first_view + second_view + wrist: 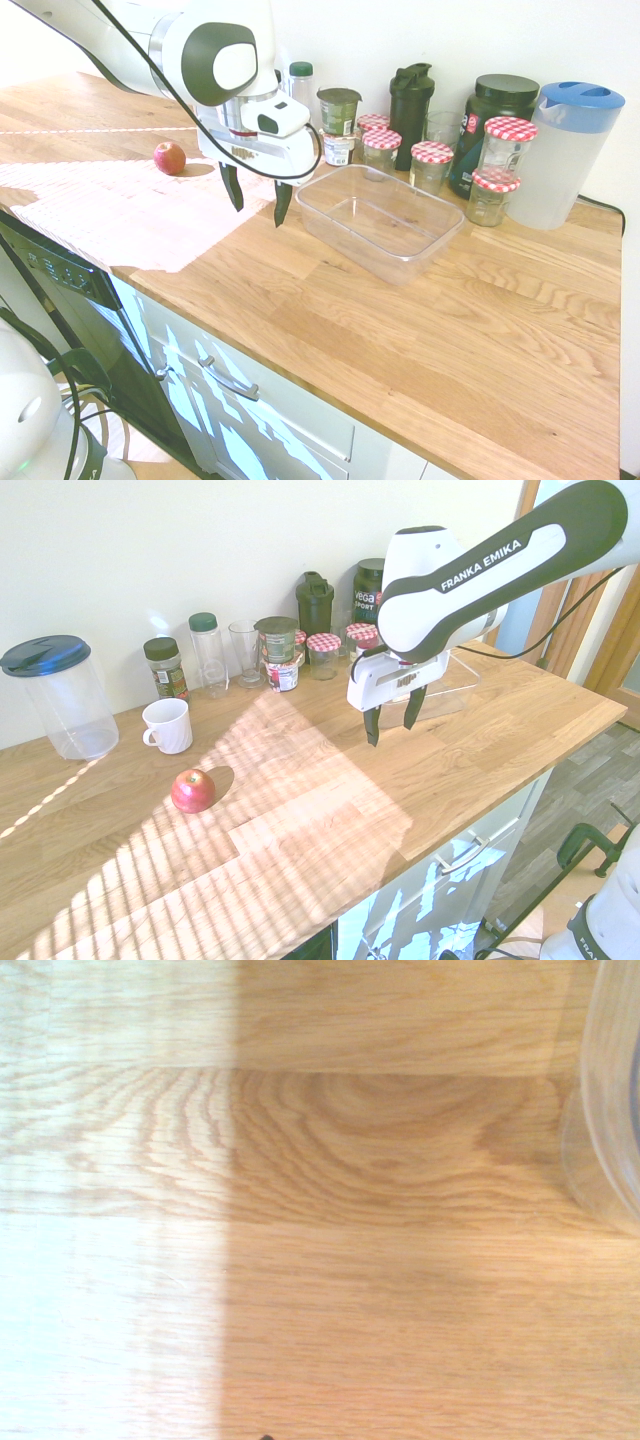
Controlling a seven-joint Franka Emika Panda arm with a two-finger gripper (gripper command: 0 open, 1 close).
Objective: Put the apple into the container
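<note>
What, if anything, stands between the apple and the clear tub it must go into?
Nothing visible stands on the counter between the apple and the tub; only the open jaws hang above that stretch.

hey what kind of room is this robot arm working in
Probably a kitchen: there's a wooden worktop over drawers, with checked-lid jars and a blue-lidded pitcher.

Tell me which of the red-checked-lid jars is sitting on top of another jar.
The one right before the blue-lidded pitcher: that jar alone rests on another's lid.
</note>
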